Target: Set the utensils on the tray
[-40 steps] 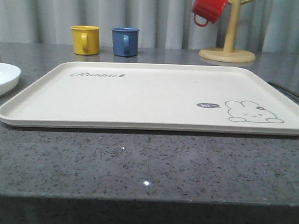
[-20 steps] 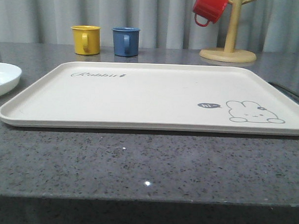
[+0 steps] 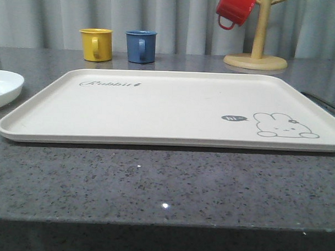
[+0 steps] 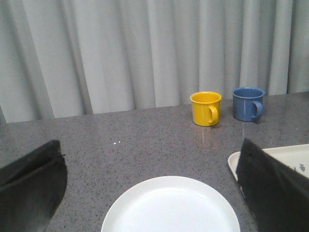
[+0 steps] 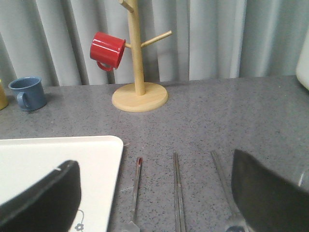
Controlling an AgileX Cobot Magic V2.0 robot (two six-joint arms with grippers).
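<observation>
The cream-white tray point(image 3: 168, 106) with a grey rabbit drawing lies flat in the middle of the table, nothing on it. To its right, on the grey counter, lie three silver utensils side by side: the fork point(image 5: 135, 191) closest to the tray's edge point(image 5: 58, 154), the chopsticks point(image 5: 178, 193) in the middle, and the spoon point(image 5: 221, 179) farthest out. My right gripper point(image 5: 154, 162) hovers open above them, its fingers point(image 5: 43, 203) straddling all three. My left gripper point(image 4: 149, 159) is open above the round white plate point(image 4: 169, 208), holding nothing.
The white plate point(image 3: 1, 86) sits left of the tray. A yellow mug point(image 3: 96, 44) and a blue mug point(image 3: 140, 46) stand behind it. At the back right stands a wooden mug tree point(image 3: 257, 51) with a red mug point(image 3: 233, 9). A curtain closes off the back.
</observation>
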